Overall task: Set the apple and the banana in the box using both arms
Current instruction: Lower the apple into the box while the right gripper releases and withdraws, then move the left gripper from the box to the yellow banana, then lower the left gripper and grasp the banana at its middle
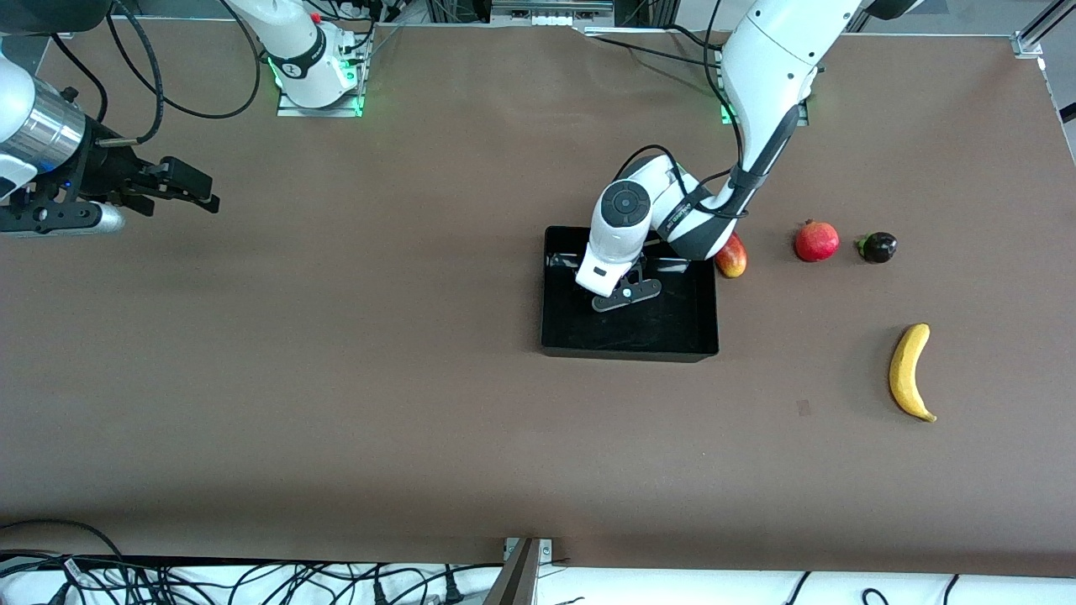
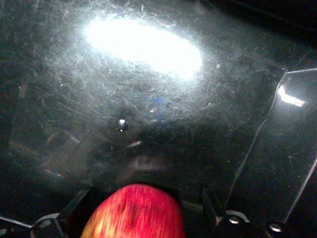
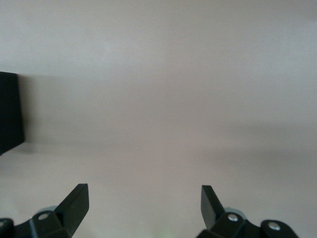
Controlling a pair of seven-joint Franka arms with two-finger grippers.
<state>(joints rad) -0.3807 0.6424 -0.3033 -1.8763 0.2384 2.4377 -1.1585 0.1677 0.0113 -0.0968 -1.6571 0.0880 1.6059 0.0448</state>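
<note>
My left gripper is down inside the black box, near its wall farther from the front camera. In the left wrist view the red apple with yellowish streaks sits between the spread fingers of the left gripper, over the box's scratched floor; a gap shows beside one finger. From the front the apple is hidden under the wrist. The yellow banana lies on the table toward the left arm's end. My right gripper waits open over bare table at the right arm's end, nothing between its fingers.
A red-yellow mango lies against the box's outer wall, with a red pomegranate and a small dark fruit in a row beside it. The right wrist view shows a corner of the box.
</note>
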